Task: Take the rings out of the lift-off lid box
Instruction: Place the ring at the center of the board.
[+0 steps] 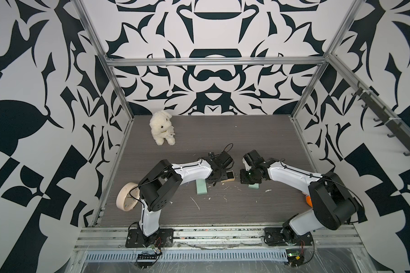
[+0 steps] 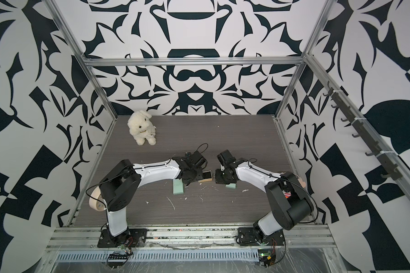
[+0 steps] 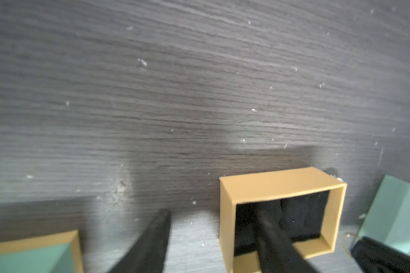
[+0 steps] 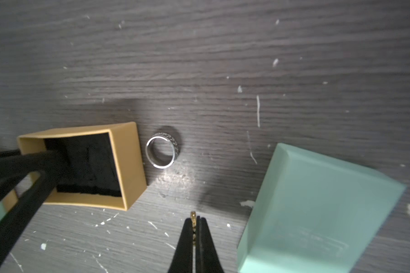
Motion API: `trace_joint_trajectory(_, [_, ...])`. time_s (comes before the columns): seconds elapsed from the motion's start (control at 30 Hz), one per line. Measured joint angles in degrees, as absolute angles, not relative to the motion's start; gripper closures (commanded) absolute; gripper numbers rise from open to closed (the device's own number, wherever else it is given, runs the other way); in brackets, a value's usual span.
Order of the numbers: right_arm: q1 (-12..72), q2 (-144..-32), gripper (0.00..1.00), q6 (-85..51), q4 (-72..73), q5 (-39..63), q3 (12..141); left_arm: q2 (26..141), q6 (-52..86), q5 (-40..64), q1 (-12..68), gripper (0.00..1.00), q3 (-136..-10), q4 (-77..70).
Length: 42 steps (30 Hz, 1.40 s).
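Note:
The lift-off lid box [image 4: 128,163] is tan, lined with black foam, and stands open in both top views [image 1: 229,176] [image 2: 205,176]. My left gripper [image 3: 211,212] is open and straddles one box wall [image 3: 227,212], one finger inside on the foam and the other outside over the table. Its fingers [image 4: 34,160] also show in the right wrist view. A pale grey ring [image 4: 162,151] lies on the table right beside the box. My right gripper [image 4: 194,218] is shut on a thin gold-tinted ring seen edge-on, just above the table. No ring shows on the foam.
A mint lid [image 4: 317,212] lies close to my right gripper [image 1: 253,186]. Another mint piece [image 1: 201,188] with a tan rim [image 3: 31,255] sits by my left arm. A white plush dog [image 1: 162,128] sits far back left, and a clock [image 1: 127,197] leans at the left edge. White scraps litter the table.

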State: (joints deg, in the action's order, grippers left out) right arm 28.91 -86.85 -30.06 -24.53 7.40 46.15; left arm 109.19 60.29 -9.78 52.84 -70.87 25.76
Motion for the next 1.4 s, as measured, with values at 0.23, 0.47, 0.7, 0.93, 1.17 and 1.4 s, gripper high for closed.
trace_joint_trajectory(0.23, [28.8,-88.2,0.93,-30.3,-22.0,7.9,45.6,104.0,62.2,-10.9,53.8,0.18,-70.2,27.2])
trace_joint_trajectory(0.47, [28.6,-88.2,0.86,-30.8,-20.4,8.1,44.8,98.8,66.3,-13.2,59.0,0.06,-69.8,27.2])
trace_joint_trajectory(0.7, [28.2,-88.0,0.76,-31.0,-20.6,8.1,43.8,97.9,71.3,-14.5,63.4,0.01,-67.3,26.4])
trace_joint_trajectory(0.93, [28.2,-84.2,0.57,-30.8,-22.7,7.8,43.8,97.9,77.2,-15.8,66.2,0.00,-63.6,21.6])
trace_joint_trajectory(1.17, [28.1,-74.2,0.27,-30.2,-26.4,4.4,43.8,97.9,82.0,-17.4,67.1,0.01,-59.6,14.3])
trace_joint_trajectory(1.4, [26.9,-67.5,0.10,-30.7,-30.5,-0.4,43.8,98.1,85.6,-19.5,67.1,0.00,-56.4,5.6])
